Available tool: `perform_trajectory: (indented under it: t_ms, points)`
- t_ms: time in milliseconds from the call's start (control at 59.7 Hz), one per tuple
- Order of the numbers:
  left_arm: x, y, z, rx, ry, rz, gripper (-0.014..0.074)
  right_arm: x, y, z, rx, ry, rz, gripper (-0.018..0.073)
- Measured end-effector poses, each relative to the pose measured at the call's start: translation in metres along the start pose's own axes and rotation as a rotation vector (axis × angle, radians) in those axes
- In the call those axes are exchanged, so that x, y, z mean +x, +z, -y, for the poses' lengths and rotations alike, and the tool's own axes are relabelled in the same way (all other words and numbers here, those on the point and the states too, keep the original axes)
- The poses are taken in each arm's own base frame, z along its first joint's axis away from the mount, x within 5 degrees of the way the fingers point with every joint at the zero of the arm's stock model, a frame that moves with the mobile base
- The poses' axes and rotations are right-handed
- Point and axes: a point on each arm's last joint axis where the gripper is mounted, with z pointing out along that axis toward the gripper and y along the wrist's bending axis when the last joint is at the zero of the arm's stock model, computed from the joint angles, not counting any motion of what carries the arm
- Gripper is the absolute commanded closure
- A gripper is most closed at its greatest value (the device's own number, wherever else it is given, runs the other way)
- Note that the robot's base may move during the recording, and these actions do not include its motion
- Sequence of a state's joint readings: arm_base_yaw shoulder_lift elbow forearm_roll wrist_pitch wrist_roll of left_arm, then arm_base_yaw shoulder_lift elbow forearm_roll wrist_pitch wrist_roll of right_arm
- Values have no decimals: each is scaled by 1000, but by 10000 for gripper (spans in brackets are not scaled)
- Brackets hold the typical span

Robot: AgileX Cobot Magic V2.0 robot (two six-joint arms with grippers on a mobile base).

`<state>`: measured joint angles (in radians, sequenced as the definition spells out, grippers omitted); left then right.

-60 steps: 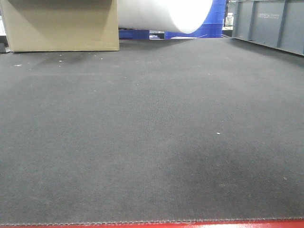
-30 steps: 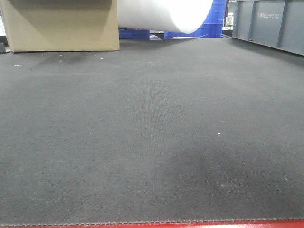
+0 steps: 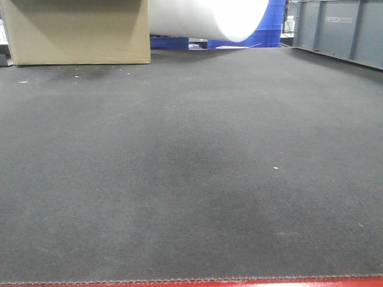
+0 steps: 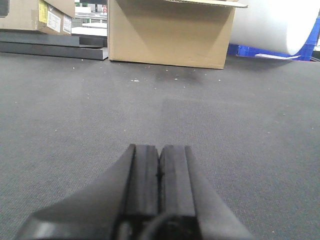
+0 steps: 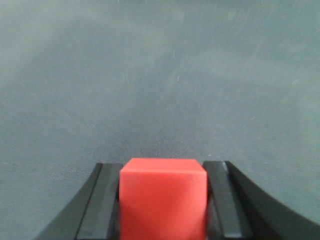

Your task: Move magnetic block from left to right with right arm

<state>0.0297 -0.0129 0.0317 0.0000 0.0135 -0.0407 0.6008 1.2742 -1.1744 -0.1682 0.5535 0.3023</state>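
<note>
The shadow on the mat [image 3: 179,158] has slid leftward from the box [image 3: 78,33] side's opposite — the carry looks underway. Right gripper [image 5: 162,200] jaws clamp the block [image 5: 162,197] above the mat; left gripper [image 4: 159,175] jaws together.

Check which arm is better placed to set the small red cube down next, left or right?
Right. The right gripper has the small matte red cube between its black jaws above the dark grey mat. The left gripper is shut on nothing, low over the mat, facing the cardboard box.
</note>
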Motion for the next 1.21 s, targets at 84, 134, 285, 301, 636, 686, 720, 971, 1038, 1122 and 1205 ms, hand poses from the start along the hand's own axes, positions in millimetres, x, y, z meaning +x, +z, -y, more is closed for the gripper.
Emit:
perform_trajectory:
  t_ms: [84,134,285,301,636,686,720,971,1038,1122,1205]
  points:
    - [0,0,0,0,0,0,713,0,30,-3,9,-14,-57,429]
    - [0,0,0,0,0,0,712,3,51,-4,15,-25,-100,429]
    - [0,0,0,0,0,0,713,12,100,-7,29,-41,-192,429]
    - [0,0,0,0,0,0,713,14,104,-7,30,-42,-201,429]
    - [0,0,0,0,0,0,712,61,180,-8,46,-28,-398,427]
    - [0,0,0,0,0,0,712,65,184,-8,48,-30,-412,421]
    - [0,0,0,0,0,0,713,67,186,-8,49,-30,-417,405]
    - [0,0,0,0,0,0,713,66,188,-8,52,-30,-430,-84]
    - [0,0,0,0,0,0,713,66,187,-8,54,-30,-434,-72]
    - [0,0,0,0,0,0,713,67,186,-7,57,-31,-444,-66]
    - [0,0,0,0,0,0,713,65,182,-7,59,-30,-448,-64]
